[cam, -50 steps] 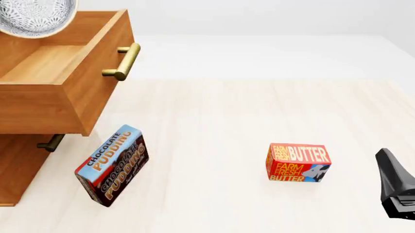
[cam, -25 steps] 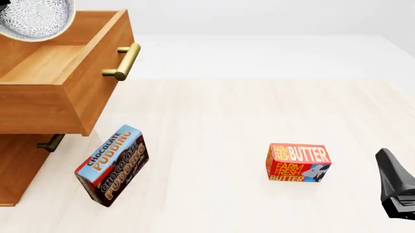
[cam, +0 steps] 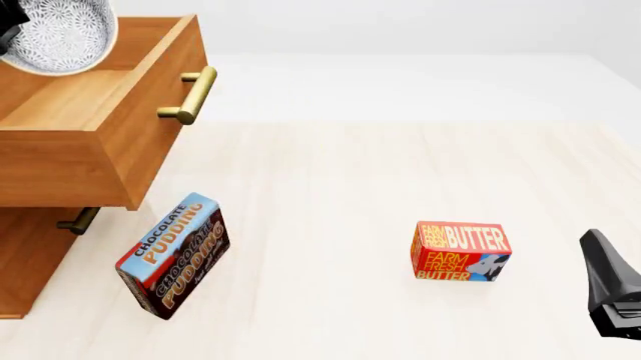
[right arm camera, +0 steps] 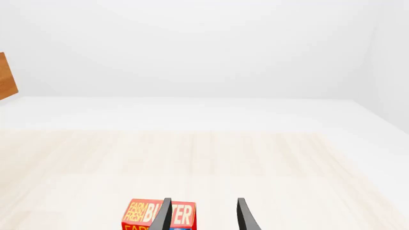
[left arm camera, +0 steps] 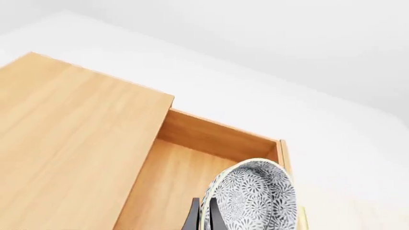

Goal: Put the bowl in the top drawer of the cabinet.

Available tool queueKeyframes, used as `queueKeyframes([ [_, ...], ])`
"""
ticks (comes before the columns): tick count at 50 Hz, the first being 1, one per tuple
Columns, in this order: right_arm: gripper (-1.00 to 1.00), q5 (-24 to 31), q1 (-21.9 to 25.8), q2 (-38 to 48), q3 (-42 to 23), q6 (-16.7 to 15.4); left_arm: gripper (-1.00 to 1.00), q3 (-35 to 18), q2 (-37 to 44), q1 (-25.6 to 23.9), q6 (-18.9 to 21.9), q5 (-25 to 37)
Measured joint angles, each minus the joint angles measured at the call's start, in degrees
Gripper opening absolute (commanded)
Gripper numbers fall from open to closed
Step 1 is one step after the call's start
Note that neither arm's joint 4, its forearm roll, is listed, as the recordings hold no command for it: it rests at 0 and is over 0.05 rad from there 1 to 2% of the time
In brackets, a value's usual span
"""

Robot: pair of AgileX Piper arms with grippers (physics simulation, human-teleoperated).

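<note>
Left jaws (left arm camera: 203, 216) clamped on bowl (left arm camera: 252, 196) rim above open top drawer (cam: 95, 97); right jaws (right arm camera: 203, 215) parted, empty.

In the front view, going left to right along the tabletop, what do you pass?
Cabinet → chocolate pudding box → butter box → right gripper at the right edge.
</note>
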Motion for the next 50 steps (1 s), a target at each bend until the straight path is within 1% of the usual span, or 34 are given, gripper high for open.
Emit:
queueKeyframes([
  [20, 1.00, 0.0, 0.0, 0.0, 0.0, 0.0, -1.00, 1.5, 2.9, 2.0, -0.1, -1.6],
  [50, 1.00, 0.0, 0.0, 0.0, 0.0, 0.0, -1.00, 2.9, 6.3, 3.7, 1.4, -4.3],
])
